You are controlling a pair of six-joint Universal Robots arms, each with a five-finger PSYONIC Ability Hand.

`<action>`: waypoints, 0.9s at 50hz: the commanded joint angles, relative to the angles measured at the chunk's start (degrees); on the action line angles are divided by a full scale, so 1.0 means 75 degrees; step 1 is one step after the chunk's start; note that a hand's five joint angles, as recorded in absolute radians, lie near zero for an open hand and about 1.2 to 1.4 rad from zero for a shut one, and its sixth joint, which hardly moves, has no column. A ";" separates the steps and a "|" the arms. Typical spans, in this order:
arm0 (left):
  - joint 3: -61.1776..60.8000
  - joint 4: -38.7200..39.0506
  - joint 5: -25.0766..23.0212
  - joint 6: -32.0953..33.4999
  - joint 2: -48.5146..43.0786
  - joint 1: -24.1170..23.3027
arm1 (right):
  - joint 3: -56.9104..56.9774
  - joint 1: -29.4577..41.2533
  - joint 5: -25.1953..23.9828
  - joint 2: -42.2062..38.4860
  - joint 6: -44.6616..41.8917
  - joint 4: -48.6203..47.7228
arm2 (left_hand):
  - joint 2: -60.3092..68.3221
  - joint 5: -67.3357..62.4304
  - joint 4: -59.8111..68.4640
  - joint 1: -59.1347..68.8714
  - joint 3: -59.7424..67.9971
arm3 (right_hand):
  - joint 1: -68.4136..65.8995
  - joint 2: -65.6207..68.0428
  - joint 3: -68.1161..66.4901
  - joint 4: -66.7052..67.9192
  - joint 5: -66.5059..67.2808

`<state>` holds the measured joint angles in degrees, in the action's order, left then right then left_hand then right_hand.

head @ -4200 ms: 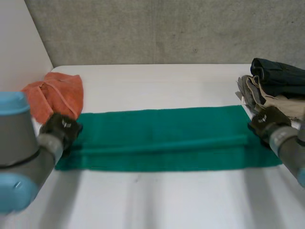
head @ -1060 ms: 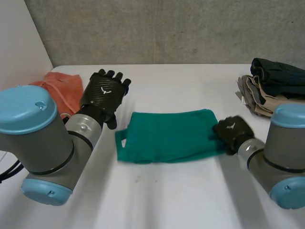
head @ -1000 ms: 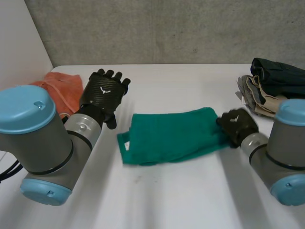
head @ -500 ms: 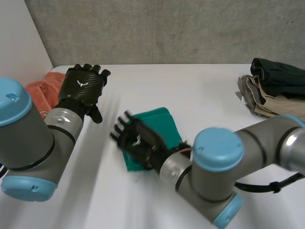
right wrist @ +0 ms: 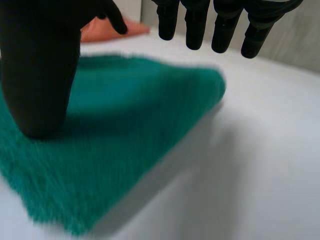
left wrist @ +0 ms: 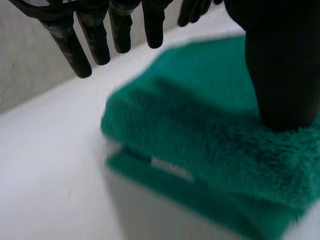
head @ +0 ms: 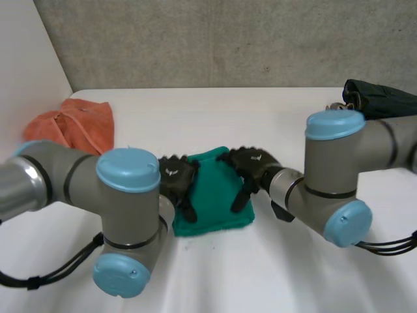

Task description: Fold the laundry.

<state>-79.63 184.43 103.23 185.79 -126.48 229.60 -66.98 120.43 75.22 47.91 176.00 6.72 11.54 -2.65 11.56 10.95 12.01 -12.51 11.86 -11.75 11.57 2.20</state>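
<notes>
A green towel (head: 212, 197), folded to a small thick square, lies in the middle of the white table (head: 228, 117). My left hand (head: 176, 183) rests on its left edge and my right hand (head: 251, 169) on its right edge, both open. In the left wrist view the left hand (left wrist: 280, 65) has its thumb down on the towel (left wrist: 200, 135), its straight fingers above the cloth. The right wrist view is alike: the right hand (right wrist: 40, 70) presses its thumb on the towel (right wrist: 125, 125) and its fingers are spread above it.
A crumpled orange cloth (head: 73, 124) lies at the table's back left, near the side wall. A stack of dark and beige clothes (head: 381, 98) stands at the back right, partly behind my right arm. Both arms reach inward in front of the towel.
My right hand carried the towel's right end over to the left, folding it in half, let go and moved back right. My left hand came down from the air onto the left edge.
</notes>
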 commanded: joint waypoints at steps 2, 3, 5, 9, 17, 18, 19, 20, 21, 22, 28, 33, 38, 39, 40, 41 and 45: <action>-0.0093 -0.0146 0.0334 0.0903 -0.0268 0.0171 | 0.0236 0.0067 0.0435 -0.0435 -0.1176 0.0147 | 0.0047 0.0101 0.0045 0.0127 -0.0015 | 0.0257 -0.0171 0.0156 -0.0133 -0.0216; -0.0128 -0.0146 0.0322 0.1032 -0.0257 0.0218 | 0.0236 0.0067 0.0540 -0.0342 -0.1328 0.0147 | 0.0047 0.0101 0.0045 0.0127 -0.0015 | 0.0034 0.0053 -0.0068 0.0091 0.0007; -0.0140 -0.0146 0.0276 0.1313 -0.0210 0.0276 | 0.0131 0.0079 0.0799 -0.0003 -0.1762 0.0112 | 0.0047 0.0101 0.0045 0.0127 -0.0015 | -0.0327 0.0414 -0.0428 0.0451 0.0368; -0.0024 -0.0146 0.0124 0.1537 0.0280 0.0254 | -0.0197 0.0067 0.1162 0.0619 -0.2184 -0.0121 | -0.0064 0.0212 -0.0067 0.0015 -0.0126 | -0.0327 0.0414 -0.0429 0.0452 0.0369; 0.0620 -0.0134 -0.1211 0.1572 0.1465 0.0347 | -0.1942 0.0886 0.1409 0.1650 -0.2349 -0.1679 | 0.0003 0.0145 0.0000 0.0082 -0.0060 | -0.0081 0.0168 -0.0182 0.0205 0.0122; 0.0691 -0.0146 -0.1364 0.1584 0.1524 0.0359 | -0.2129 0.1015 0.1409 0.1721 -0.2396 -0.1808 | 0.0003 0.0145 0.0000 0.0082 -0.0060 | -0.0036 0.0123 -0.0138 0.0161 0.0077; 0.0796 -0.0157 -0.1562 0.1584 0.1559 0.0382 | -0.2317 0.1144 0.1409 0.1756 -0.2443 -0.1937 | 0.0003 0.0145 0.0000 0.0082 -0.0060 | -0.0036 0.0122 -0.0137 0.0160 0.0077; 0.0913 -0.0204 -0.1889 0.1596 0.1594 0.0394 | -0.2690 0.1308 0.1409 0.1815 -0.2524 -0.2194 | 0.0025 0.0123 0.0022 0.0104 -0.0037 | 0.0009 0.0078 -0.0093 0.0116 0.0033; 0.0995 -0.0262 -0.2113 0.1596 0.1606 0.0406 | -0.2868 0.1356 0.1409 0.1838 -0.2560 -0.2324 | 0.0047 0.0101 0.0045 0.0127 -0.0015 | 0.0031 0.0055 -0.0070 0.0093 0.0010; 0.1043 -0.0321 -0.2289 0.1596 0.1618 0.0417 | -0.3032 0.1414 0.1409 0.1850 -0.2595 -0.2441 | 0.0070 0.0078 0.0067 0.0149 0.0007 | 0.0054 0.0033 -0.0048 0.0071 -0.0012; 0.1569 -0.1222 -0.4033 0.1573 0.1607 0.0499 | -0.3654 0.1579 0.1409 0.1687 -0.2724 -0.3449 | 0.0092 0.0056 0.0090 0.0171 0.0030 | 0.0077 0.0010 -0.0025 0.0048 -0.0035; 0.1664 -0.1517 -0.4646 0.1561 0.1513 0.0558 | -0.3561 0.1579 0.1409 0.1066 -0.3005 -0.4035 | 0.0092 0.0056 0.0090 0.0172 0.0030 | -0.0080 0.0167 -0.0182 0.0205 0.0122; 0.1653 -0.1517 -0.4658 0.1561 0.1454 0.0558 | -0.3234 0.1544 0.1409 0.0575 -0.3368 -0.4457 | 0.0070 0.0078 0.0067 0.0149 0.0008 | -0.0371 0.0457 -0.0472 0.0495 0.0412; 0.1641 -0.1517 -0.4658 0.1572 0.1431 0.0558 | -0.3198 0.1544 0.1409 0.0527 -0.3415 -0.4481 | 0.0048 0.0100 0.0045 0.0127 -0.0015 | -0.0417 0.0503 -0.0518 0.0541 0.0458; 0.1641 -0.1505 -0.4658 0.1572 0.1431 0.0558 | -0.3140 0.1532 0.1409 0.0457 -0.3450 -0.4505 | 0.0047 0.0101 0.0045 0.0127 -0.0015 | -0.0506 0.0593 -0.0607 0.0630 0.0547; 0.1641 -0.1505 -0.4658 0.1572 0.1431 0.0558 | -0.3081 0.1532 0.1397 0.0398 -0.3497 -0.4505 | 0.0070 0.0078 0.0067 0.0149 0.0007 | -0.0640 0.0727 -0.0741 0.0765 0.0681; 0.1641 -0.1505 -0.4646 0.1561 0.1431 0.0570 | -0.2788 0.1508 0.1420 0.0105 -0.3580 -0.4505 | 0.0070 0.0078 0.0067 0.0149 0.0008 | -0.1222 0.1309 -0.1323 0.1347 0.1263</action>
<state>-67.12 172.81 67.78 197.54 -115.67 233.82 -91.06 132.01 85.73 51.89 150.57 -26.75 11.55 -2.54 11.56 10.94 12.01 -14.00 14.71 -14.73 14.78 5.13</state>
